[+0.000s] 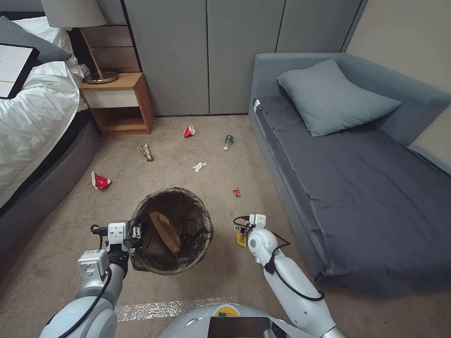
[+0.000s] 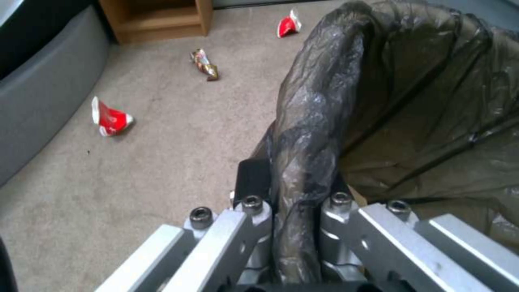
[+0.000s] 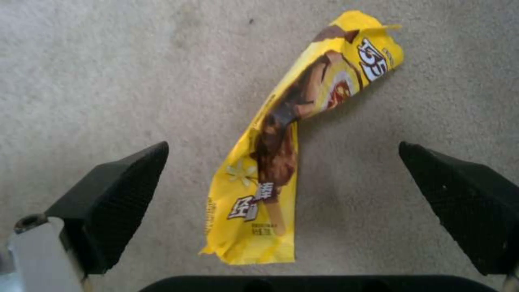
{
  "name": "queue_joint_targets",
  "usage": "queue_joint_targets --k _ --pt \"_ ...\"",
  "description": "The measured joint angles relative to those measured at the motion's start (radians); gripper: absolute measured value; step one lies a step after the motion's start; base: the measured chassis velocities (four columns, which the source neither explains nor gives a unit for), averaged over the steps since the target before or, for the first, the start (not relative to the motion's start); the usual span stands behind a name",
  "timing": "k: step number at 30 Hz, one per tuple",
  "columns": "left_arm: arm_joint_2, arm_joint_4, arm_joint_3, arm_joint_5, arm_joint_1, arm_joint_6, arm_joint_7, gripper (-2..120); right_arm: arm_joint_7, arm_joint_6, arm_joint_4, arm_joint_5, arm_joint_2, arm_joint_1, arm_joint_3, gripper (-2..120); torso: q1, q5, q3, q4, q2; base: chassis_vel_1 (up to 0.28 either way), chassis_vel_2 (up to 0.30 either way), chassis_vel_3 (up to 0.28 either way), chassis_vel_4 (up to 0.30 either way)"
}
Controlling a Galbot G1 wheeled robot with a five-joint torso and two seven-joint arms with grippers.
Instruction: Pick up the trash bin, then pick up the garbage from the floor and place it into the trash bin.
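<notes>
The trash bin (image 1: 188, 263), lined with a dark bag, is in front of me with a brown paper bag (image 1: 164, 231) inside it. My left gripper (image 1: 133, 237) is shut on its near-left rim (image 2: 316, 121). My right gripper (image 1: 241, 230) hangs open just above a yellow snack wrapper (image 3: 281, 154) on the floor (image 1: 225, 281), right of the bin; the wrapper lies between its black fingers (image 3: 116, 190). More garbage lies farther off: two red-and-white crushed cups (image 1: 99, 180) (image 1: 189, 132), a gold wrapper (image 1: 146, 151), a white tissue (image 1: 199, 166), a small bottle (image 1: 228, 142) and a small red scrap (image 1: 236, 191).
A bed (image 1: 33, 131) runs along the left, with a wooden nightstand (image 1: 120, 101) and lamp beside it. A grey sofa (image 1: 357, 173) fills the right side. Grey wardrobe doors (image 1: 206, 51) close off the back. A pale tape strip (image 1: 174, 307) crosses the carpet near my base.
</notes>
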Motion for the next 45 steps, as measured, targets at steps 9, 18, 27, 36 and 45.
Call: queue_joint_targets --k 9,18,27,36,45 --pt "0.005 0.0 0.001 -0.001 -0.014 -0.001 0.002 5 -0.046 0.04 -0.083 -0.113 0.043 0.017 0.002 100 0.0 0.0 0.0 0.0 0.0 0.0 0.0 0.0 0.0" --pt "0.006 0.0 0.0 -0.002 -0.017 -0.005 0.003 5 -0.08 0.054 -0.164 -0.187 0.087 0.047 -0.002 100 0.0 0.0 0.0 0.0 0.0 0.0 0.0 0.0 0.0" --pt "0.006 0.0 -0.002 -0.002 -0.018 -0.006 0.004 5 -0.089 0.056 -0.208 -0.195 0.112 0.055 0.007 100 0.0 0.0001 0.0 0.0001 0.0 0.0 0.0 0.0 0.0" --pt "0.005 0.0 0.001 -0.001 -0.019 -0.006 0.005 5 -0.109 0.066 -0.217 -0.204 0.108 0.049 0.019 96 0.0 0.0001 0.0 0.0 0.0 0.0 0.0 0.0 0.0" --pt "0.004 0.0 0.002 0.0 -0.019 -0.007 0.006 5 -0.119 0.069 -0.218 -0.205 0.108 0.046 0.022 64 0.0 0.0001 0.0 0.0 0.0 0.0 0.0 0.0 0.0"
